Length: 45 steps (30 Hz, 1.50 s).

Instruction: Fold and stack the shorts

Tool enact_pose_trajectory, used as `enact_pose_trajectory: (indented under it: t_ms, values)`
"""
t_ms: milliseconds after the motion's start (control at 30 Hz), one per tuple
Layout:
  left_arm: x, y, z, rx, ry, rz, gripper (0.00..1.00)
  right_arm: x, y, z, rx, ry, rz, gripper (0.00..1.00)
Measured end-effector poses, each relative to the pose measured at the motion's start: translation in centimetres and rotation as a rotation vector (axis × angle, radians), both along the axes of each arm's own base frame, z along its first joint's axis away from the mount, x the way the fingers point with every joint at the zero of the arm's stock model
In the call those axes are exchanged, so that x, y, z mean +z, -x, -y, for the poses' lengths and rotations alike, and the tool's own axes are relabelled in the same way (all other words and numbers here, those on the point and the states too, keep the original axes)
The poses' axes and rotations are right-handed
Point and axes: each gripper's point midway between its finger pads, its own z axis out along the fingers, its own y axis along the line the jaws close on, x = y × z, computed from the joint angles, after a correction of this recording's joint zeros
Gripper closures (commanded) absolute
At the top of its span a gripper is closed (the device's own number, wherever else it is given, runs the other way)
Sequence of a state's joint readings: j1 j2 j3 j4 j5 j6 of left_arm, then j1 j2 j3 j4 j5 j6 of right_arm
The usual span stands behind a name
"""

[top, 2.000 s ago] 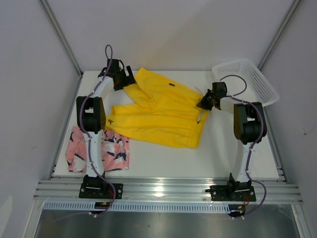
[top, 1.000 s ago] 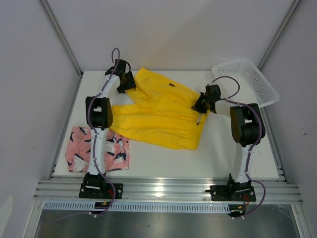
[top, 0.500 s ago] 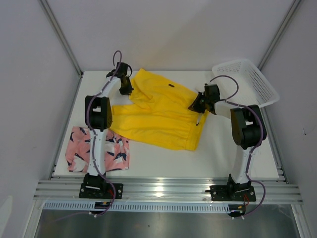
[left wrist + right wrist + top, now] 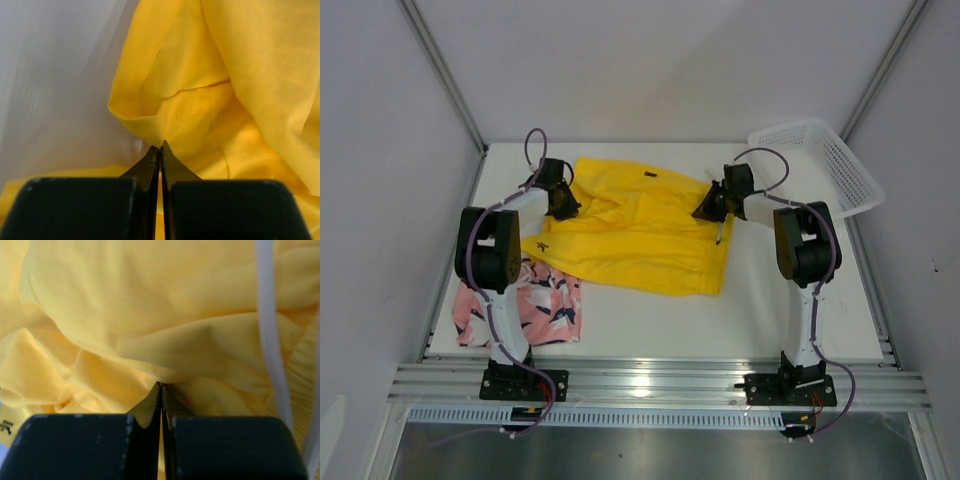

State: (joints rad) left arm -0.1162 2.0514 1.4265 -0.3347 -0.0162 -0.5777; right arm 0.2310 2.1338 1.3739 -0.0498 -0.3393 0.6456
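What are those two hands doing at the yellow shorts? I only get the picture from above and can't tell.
Observer: The left wrist camera shows the left hand pinched shut on a folded edge of the yellow shorts.
Operator: And the other one?
Observer: The right wrist camera shows the right hand shut too, its tips nipping a bunched fold of the same cloth.
Operator: Is anything else caught in there?
Observer: No. A white drawstring runs down to the right of that grip, clear of the tips.
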Motion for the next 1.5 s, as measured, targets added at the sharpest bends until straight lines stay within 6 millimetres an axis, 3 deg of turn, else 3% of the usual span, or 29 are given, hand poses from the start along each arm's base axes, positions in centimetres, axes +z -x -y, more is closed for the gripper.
enact_pose_trajectory:
  t_ms: [233,400,500,533,633,733,767,933,1067,1133,1233,1333,1500]
  values:
    - [0.7,2.2,-2.0,0.102,0.042,0.07,1.0,0.2,-4.9,0.9,-0.04,0.042,0.014,1.0]
    - [0.1,3.5,-1.9,0.115,0.07,0.094,0.96,0.4,-6.0,2.1,-0.071,0.064,0.014,1.0]
    - [0.1,3.4,-1.9,0.109,0.066,0.101,0.57,0.4,-6.1,2.4,-0.071,0.082,0.026,0.81]
    - [0.3,3.4,-1.9,0.102,0.06,0.104,0.37,0.6,-6.1,2.3,-0.066,0.085,0.038,0.76]
    - [1.2,3.1,-2.2,0.096,0.045,0.12,0.23,1.1,-4.5,2.1,-0.044,0.103,0.049,0.71]
    - [2.9,2.3,-2.6,0.093,0.036,0.155,0.22,2.3,-1.7,1.3,-0.006,0.104,0.061,0.68]
    - [3.7,1.8,-2.7,0.087,0.032,0.175,0.22,2.9,-0.8,0.9,0.007,0.101,0.072,0.64]
    - [8.6,-1.8,-2.2,0.018,0.034,0.285,0.23,4.8,3.6,-2.0,0.079,0.073,0.117,0.64]
    - [11.8,-5.0,-0.6,-0.057,0.05,0.377,0.24,4.1,7.2,-4.3,0.133,0.06,0.109,0.68]
    - [11.8,-5.5,0.4,-0.089,0.059,0.381,0.28,2.9,8.9,-5.2,0.161,0.065,0.084,0.69]
    - [10.3,-6.2,2.3,-0.131,0.071,0.348,0.35,1.6,10.8,-6.4,0.193,0.07,0.055,0.7]
    - [7.6,-5.5,3.7,-0.151,0.071,0.279,0.41,0.9,11.1,-6.7,0.194,0.072,0.05,0.71]
    - [4.1,-3.2,4.4,-0.14,0.064,0.192,0.44,0.5,10.7,-6.8,0.182,0.067,0.057,0.73]
